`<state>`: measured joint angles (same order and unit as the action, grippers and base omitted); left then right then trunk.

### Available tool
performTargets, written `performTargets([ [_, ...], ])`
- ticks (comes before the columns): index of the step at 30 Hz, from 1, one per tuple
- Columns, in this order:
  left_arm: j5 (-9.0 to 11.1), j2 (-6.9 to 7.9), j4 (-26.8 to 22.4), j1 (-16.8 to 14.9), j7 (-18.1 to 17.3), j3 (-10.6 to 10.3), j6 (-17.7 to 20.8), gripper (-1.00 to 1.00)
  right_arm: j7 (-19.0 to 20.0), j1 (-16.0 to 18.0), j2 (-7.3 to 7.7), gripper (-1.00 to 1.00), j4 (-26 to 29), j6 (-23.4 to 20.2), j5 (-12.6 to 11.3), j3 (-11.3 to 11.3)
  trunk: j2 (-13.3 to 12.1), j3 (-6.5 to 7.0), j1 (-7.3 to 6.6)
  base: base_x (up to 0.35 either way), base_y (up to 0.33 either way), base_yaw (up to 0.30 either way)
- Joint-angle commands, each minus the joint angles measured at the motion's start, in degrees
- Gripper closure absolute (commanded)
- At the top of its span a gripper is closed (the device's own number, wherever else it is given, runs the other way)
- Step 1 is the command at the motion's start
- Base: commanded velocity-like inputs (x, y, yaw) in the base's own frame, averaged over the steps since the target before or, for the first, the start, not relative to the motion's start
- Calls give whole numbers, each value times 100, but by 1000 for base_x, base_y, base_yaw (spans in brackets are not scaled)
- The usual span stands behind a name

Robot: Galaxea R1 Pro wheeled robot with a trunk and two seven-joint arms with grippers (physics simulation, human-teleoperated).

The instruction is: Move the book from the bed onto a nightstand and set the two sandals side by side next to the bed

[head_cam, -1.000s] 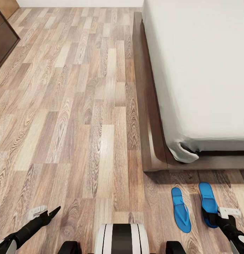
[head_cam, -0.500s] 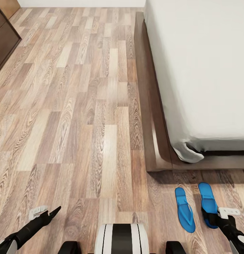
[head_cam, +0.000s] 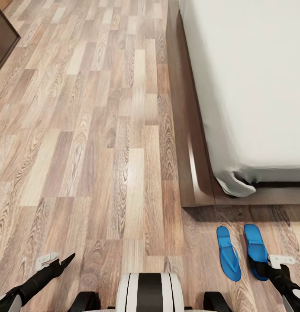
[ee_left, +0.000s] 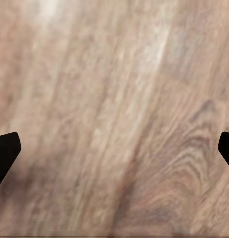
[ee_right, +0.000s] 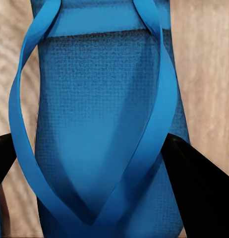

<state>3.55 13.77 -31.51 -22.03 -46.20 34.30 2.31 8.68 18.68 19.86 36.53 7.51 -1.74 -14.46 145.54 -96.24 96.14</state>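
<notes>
Two bright blue sandals lie on the wood floor just off the bed's near corner. The loose sandal rests flat. Right beside it, the other sandal has its near end between the fingers of my right gripper. In the right wrist view that sandal spans the whole gap and the right gripper is shut on its edges. My left gripper hovers low over bare floor; in its wrist view the left gripper is open and holds nothing. The book and the nightstand are out of view.
The bed's dark wooden platform edge runs along the right, with the grey mattress above it. A dark brown piece of furniture stands at the far left. Wood-plank floor lies open between them. My base shows at the bottom.
The whole view has shifted, so bed and floor slid right and up. The held sandal stayed with my right gripper, and the gap to the loose sandal has narrowed.
</notes>
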Motion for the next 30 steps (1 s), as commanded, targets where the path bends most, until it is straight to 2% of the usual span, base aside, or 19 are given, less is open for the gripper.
performTargets([
  [1, 23, -1, 4, -3, -29, 15, 24, -100, 36, 3, -3, 100, -5, 15, -20, -23, 2, -25, 1, 0, 0, 0],
  [12, 20, -5, 4, -3, -29, 15, 24, -100, 50, 4, -2, 100, -2, 14, -20, -25, 17, -269, 30, 0, 0, 0],
  [18, 22, -5, 4, -5, -38, 15, 17, -100, 57, -3, -8, 100, 11, 105, -33, -36, 17, -269, 30, 0, 0, 0],
  [21, 23, -5, 4, -3, -38, 15, 16, -100, 62, -9, -8, 100, 6, 580, -54, -39, 17, -269, 30, 0, 0, 0],
  [23, 23, -5, 4, -3, -38, 15, 16, -100, 67, -11, -8, 100, 2, 739, -60, -35, 17, -269, 30, 0, 0, 0],
  [30, 23, -5, 4, -4, -38, 15, 17, -100, 63, -8, -3, 100, -2, 827, -63, -31, 17, -269, 30, 0, 0, 0],
])
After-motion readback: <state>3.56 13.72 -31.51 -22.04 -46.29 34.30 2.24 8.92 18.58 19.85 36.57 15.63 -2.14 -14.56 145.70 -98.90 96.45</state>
